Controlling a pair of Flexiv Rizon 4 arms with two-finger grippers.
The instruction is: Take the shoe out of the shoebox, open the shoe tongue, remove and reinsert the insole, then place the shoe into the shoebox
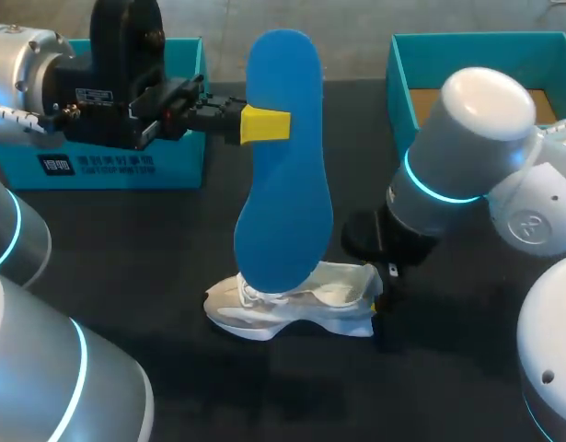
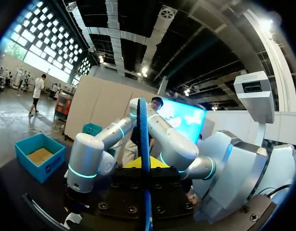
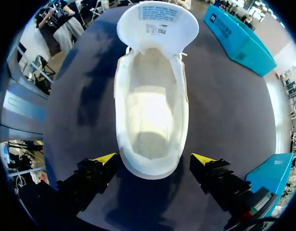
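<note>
Dark tabletop (image 1: 126, 276) carries a teal box (image 1: 108, 166) left of the white shoe (image 1: 310, 308). Above the shoe, the left gripper (image 1: 264, 124) clamps the upright blue insole (image 1: 283, 193). At the shoe's heel, the right gripper (image 3: 154, 159) straddles it, fingers spread. An open shoebox (image 1: 476, 55) sits behind the shoe, to its right.

We counted one white shoe (image 1: 292, 308) and one blue insole (image 1: 283, 166) on one dark table (image 1: 126, 276). There were two teal boxes, the left box (image 1: 126, 170) and the right box (image 1: 476, 55). Two arms were in view, the left arm (image 1: 25, 55) and the right arm (image 1: 467, 147). They carried two grippers, the left gripper (image 1: 264, 124) and the right gripper (image 3: 153, 159). We counted two yellow fingertips (image 3: 105, 158) on the right gripper. In the head view the left gripper showed one.
</note>
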